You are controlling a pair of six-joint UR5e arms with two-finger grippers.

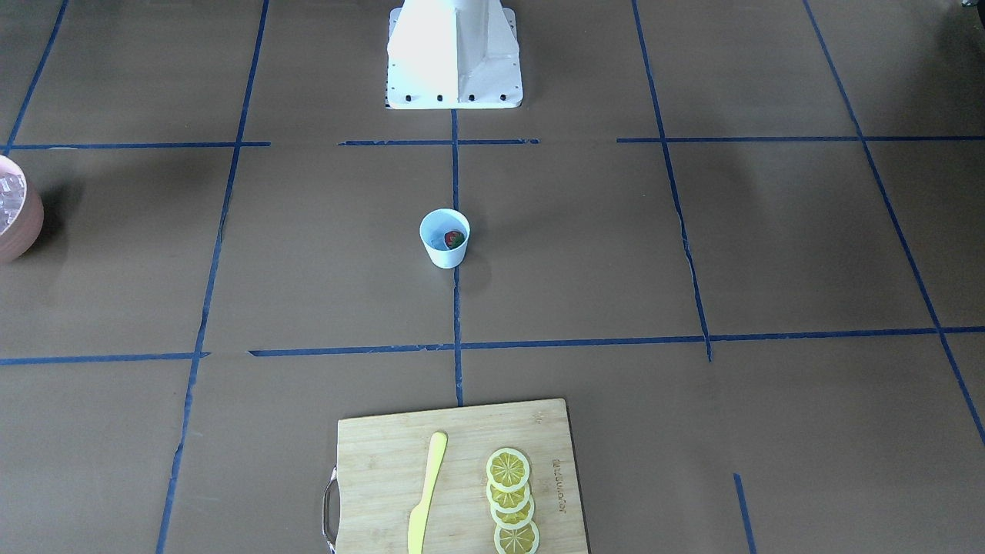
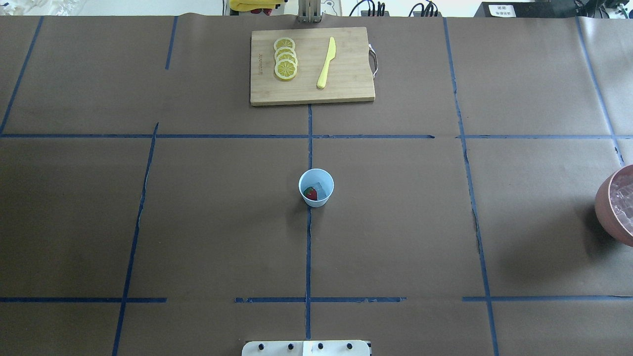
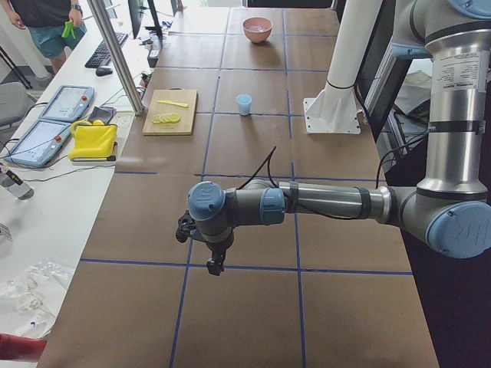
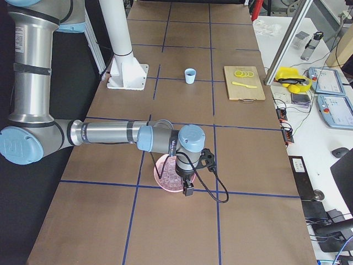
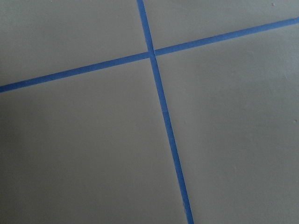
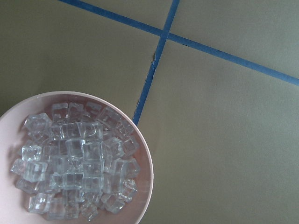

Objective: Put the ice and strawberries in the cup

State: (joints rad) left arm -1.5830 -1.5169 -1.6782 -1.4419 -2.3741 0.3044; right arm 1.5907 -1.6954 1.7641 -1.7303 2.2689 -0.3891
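Strawberry [image 2: 310,193] beside ice [image 2: 322,189] in cup [image 2: 316,175]

I see the brown table [image 2: 198,222], gridded with blue tape [image 2: 308,247], carrying the cup [image 1: 444,255] at centre, a bowl [image 2: 606,210] far right and a board [image 2: 346,89] at the far edge.

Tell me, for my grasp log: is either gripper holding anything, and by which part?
No. The left gripper and the right gripper, by the bowl, show only in side views; nothing held is visible there.
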